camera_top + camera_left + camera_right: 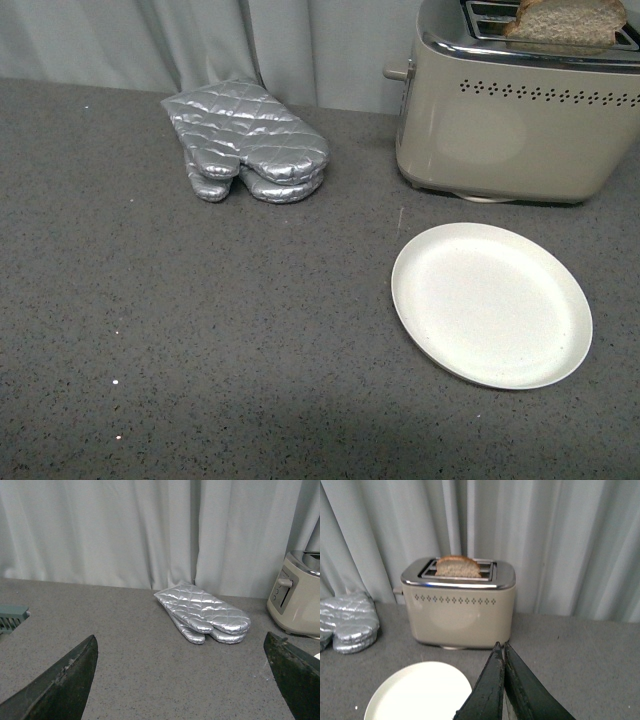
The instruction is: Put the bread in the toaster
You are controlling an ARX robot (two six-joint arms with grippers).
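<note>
A dark grey speckled table (200, 340) fills the near view. Toward its right edge lies a white plate (490, 305), bare. Behind it, at the far right corner, the toaster (515, 125) holds the bread (565, 22) upright in a slot. A silver oven mitt (250, 140) rests by the far edge, before pale grey curtains (125, 530). The left gripper (182, 680) is spread wide, empty; the right gripper (503, 690) is pressed closed, empty.
</note>
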